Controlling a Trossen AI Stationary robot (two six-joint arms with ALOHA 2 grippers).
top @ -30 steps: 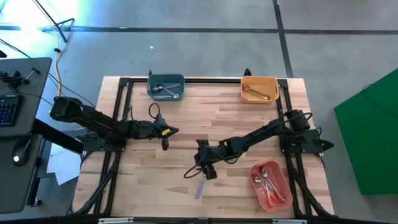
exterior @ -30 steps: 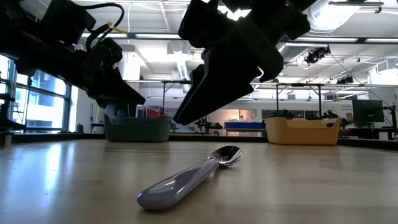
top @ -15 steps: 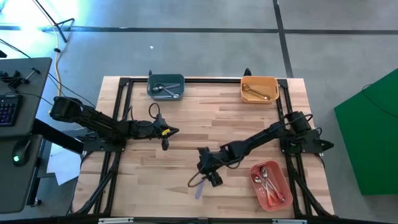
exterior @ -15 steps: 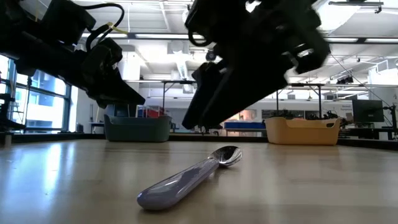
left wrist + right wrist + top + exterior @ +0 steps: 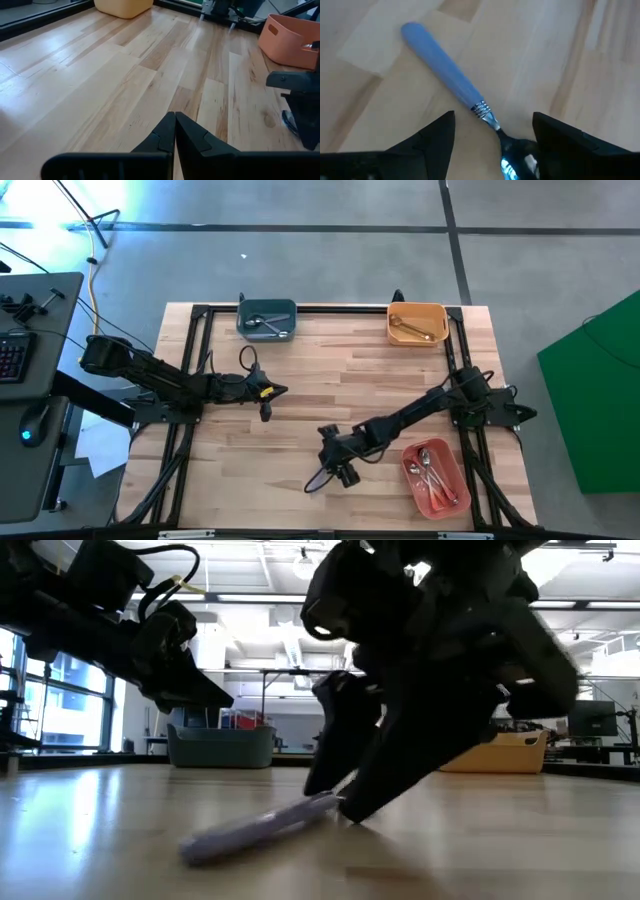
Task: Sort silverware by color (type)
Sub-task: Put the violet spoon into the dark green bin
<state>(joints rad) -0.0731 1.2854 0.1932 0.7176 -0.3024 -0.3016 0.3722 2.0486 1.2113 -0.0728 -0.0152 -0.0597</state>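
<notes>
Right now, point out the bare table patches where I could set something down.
Bare wood lies between the teal bin and the orange bin, and across the middle. It is crowded near the front, where the right gripper straddles the lavender spoon beside the pink bin.

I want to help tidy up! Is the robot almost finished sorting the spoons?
Almost. The teal bin, orange bin and pink bin already hold silverware. The right tool is open around the neck of the last lavender spoon on the table, not gripping it yet. The left tool waits shut.
</notes>
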